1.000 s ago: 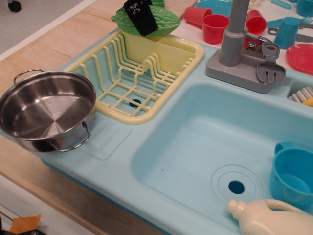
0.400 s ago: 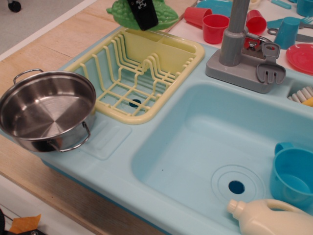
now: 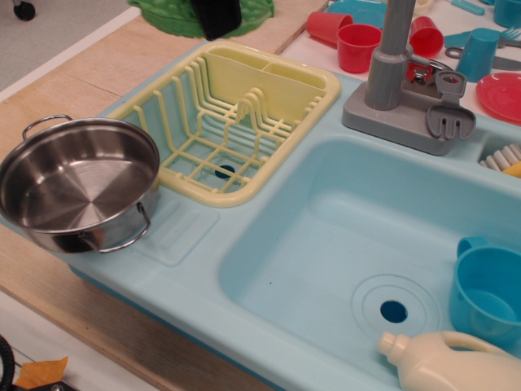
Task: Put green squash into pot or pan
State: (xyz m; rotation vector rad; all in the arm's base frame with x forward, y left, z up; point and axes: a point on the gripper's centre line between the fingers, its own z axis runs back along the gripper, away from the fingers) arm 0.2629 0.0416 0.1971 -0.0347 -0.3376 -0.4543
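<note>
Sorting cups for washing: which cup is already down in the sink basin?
The big blue cup at the basin's right edge, beside the cream bottle. The red cups and the other blue cup stand behind the faucet.

- Your pot (image 3: 77, 184) sits far left on the sink unit's (image 3: 212, 277) drainboard, nothing in it.
- Dish rack (image 3: 232, 122) is just right of the pot, touching it or nearly.
- Squash (image 3: 167, 16) hangs in the gripper (image 3: 216, 16) behind the rack, at the top edge.
- Faucet (image 3: 399, 81) stands right of the rack, behind the basin.
- Mug (image 3: 488, 293) and bottle (image 3: 448, 362) sit in the basin's front right corner.
- Cups (image 3: 358, 41) stand behind the faucet.
</note>
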